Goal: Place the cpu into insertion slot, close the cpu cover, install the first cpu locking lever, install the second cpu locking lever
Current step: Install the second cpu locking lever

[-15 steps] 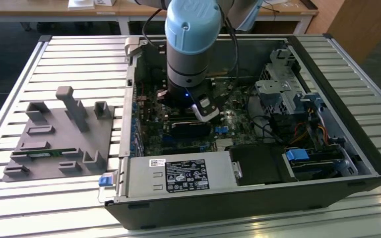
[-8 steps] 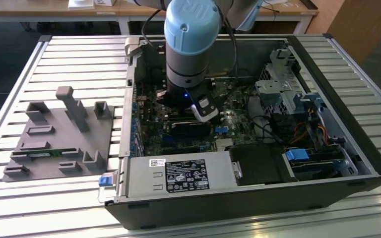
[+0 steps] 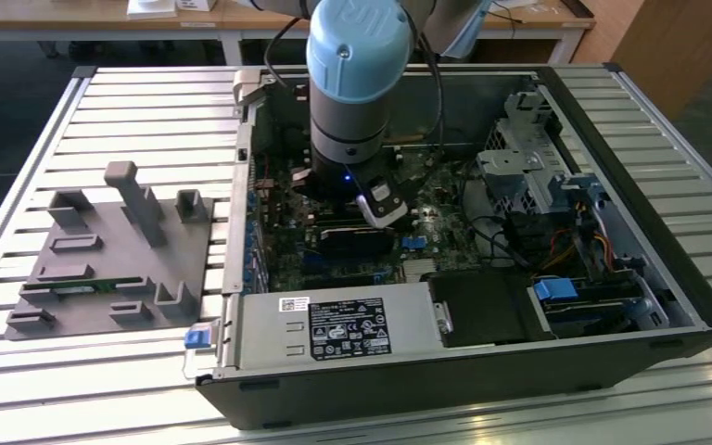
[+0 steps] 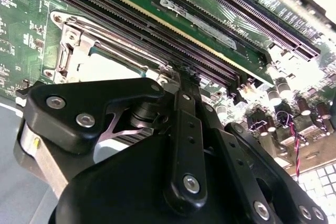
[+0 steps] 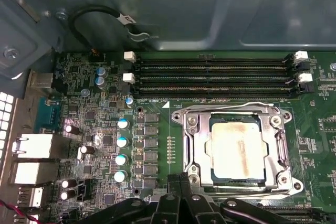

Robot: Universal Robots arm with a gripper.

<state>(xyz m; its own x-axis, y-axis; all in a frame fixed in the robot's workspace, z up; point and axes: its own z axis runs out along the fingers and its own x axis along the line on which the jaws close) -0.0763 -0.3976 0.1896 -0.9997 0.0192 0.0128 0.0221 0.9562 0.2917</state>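
computer case (image 3: 603, 306) lying open on slatted table (image 3: 34, 120) | arm (image 3: 353, 83) reaching down inside, over motherboard (image 5: 157, 140) | cpu cover (image 5: 194, 145) lying closed over cpu (image 5: 236, 148) sitting in insertion slot | gripper (image 5: 180, 184) clenched, empty, hovering at cover's near edge

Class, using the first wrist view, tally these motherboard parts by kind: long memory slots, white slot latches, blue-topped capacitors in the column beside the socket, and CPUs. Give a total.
Memory slots: 4
White slot latches: 4
Blue-topped capacitors in the column: 4
cpu, seated under the cpu cover: 1
Total: 13
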